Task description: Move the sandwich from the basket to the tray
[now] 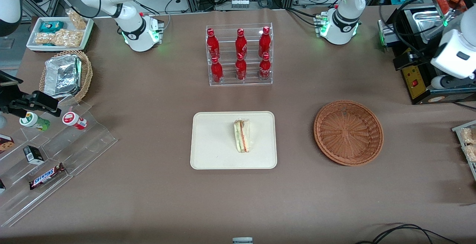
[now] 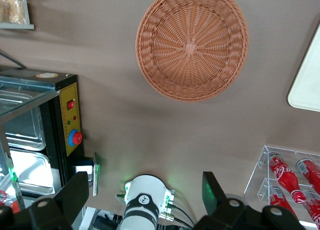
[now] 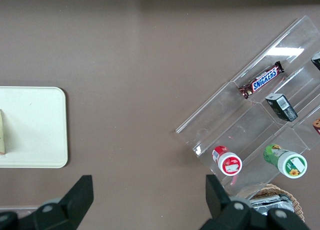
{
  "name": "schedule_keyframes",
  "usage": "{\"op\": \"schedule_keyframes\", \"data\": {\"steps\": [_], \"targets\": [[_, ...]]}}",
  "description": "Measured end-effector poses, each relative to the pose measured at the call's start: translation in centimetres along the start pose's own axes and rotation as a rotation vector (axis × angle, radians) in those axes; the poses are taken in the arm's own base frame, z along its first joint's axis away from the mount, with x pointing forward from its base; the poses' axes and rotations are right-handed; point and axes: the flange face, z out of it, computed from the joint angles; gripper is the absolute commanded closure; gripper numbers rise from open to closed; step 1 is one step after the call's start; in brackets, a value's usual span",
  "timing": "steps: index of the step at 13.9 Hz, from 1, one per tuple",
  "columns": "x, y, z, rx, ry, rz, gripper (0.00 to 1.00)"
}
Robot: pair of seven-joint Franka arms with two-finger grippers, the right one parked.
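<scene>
The sandwich (image 1: 243, 136) lies on the cream tray (image 1: 212, 151), near the tray's middle. The reddish-brown wicker basket (image 1: 348, 132) sits beside the tray toward the working arm's end of the table and holds nothing. My left gripper (image 1: 443, 82) hangs high above the table at the working arm's end, well away from the basket and tray. In the left wrist view the gripper (image 2: 145, 196) is open with nothing between its fingers, and the basket (image 2: 192, 44) and a corner of the tray (image 2: 307, 84) show. The right wrist view shows the tray (image 3: 35, 130).
A clear rack of red bottles (image 1: 240, 56) stands farther from the camera than the tray. A metal appliance with a yellow panel (image 1: 416, 76) stands near the left gripper. An acrylic stepped display with snacks (image 1: 55, 154) and a tan basket of foil packs (image 1: 65, 74) lie toward the parked arm's end.
</scene>
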Motion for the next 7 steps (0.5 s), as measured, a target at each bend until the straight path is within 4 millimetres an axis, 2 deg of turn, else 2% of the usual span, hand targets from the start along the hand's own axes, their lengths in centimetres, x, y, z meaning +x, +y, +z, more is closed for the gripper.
{"op": "schedule_keyframes", "data": {"steps": [2,7], "targets": [[-0.3,0.2,-0.3,-0.005,0.007,0.003,0.0],[-0.7,-1.3,-0.7,-0.083,0.001,-0.012,0.0]]}}
